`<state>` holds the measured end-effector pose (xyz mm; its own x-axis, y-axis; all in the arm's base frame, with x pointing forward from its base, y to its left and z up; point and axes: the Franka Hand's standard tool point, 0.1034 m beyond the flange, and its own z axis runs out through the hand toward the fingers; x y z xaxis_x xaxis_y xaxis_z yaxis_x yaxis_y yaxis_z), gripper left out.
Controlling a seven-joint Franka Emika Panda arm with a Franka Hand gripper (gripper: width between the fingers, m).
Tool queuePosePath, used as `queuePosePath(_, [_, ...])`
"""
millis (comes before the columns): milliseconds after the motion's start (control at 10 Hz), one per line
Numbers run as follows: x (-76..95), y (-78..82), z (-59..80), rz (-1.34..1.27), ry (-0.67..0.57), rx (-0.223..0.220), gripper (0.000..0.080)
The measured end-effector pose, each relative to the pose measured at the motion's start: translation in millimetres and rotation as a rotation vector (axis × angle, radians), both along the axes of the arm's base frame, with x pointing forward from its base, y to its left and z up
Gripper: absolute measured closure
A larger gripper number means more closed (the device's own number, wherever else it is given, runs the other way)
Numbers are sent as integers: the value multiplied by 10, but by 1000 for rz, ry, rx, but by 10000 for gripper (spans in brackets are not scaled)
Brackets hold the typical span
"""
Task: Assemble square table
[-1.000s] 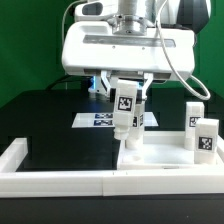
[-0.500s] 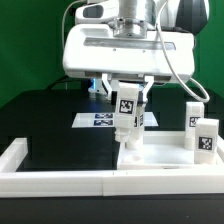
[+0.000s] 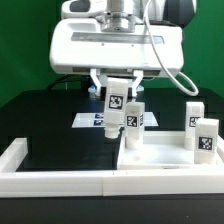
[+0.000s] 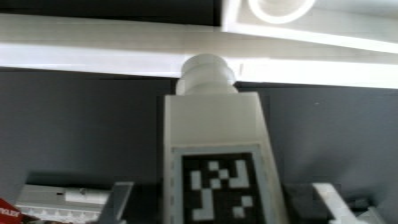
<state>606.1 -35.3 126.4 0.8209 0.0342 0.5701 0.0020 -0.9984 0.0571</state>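
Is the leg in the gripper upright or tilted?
Tilted. In the exterior view, the held leg leans, its lower end toward that view's left, unlike the upright leg beside it.

Leg blocks (image 3: 116,108): four. Slab (image 3: 165,160): one. Marker board (image 3: 92,120): one.

A white leg (image 3: 116,110) with a black-white tag hangs tilted at frame centre, above the slab (image 3: 160,163), a flat white square at lower right. One leg (image 3: 133,128) stands upright on the slab just behind; two more legs (image 3: 204,137) stand at the right edge.
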Motion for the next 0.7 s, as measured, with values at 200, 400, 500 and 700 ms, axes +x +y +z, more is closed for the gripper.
queuePosePath(200, [-1,9,-4,1,1,1,509])
queuePosePath(400, [-1,7,-6,5,1,-1,509])
queuePosePath(500, [1,-4,-5,17,2,-3,509])
queuePosePath(700, [15,10,7,14,1,17,509])
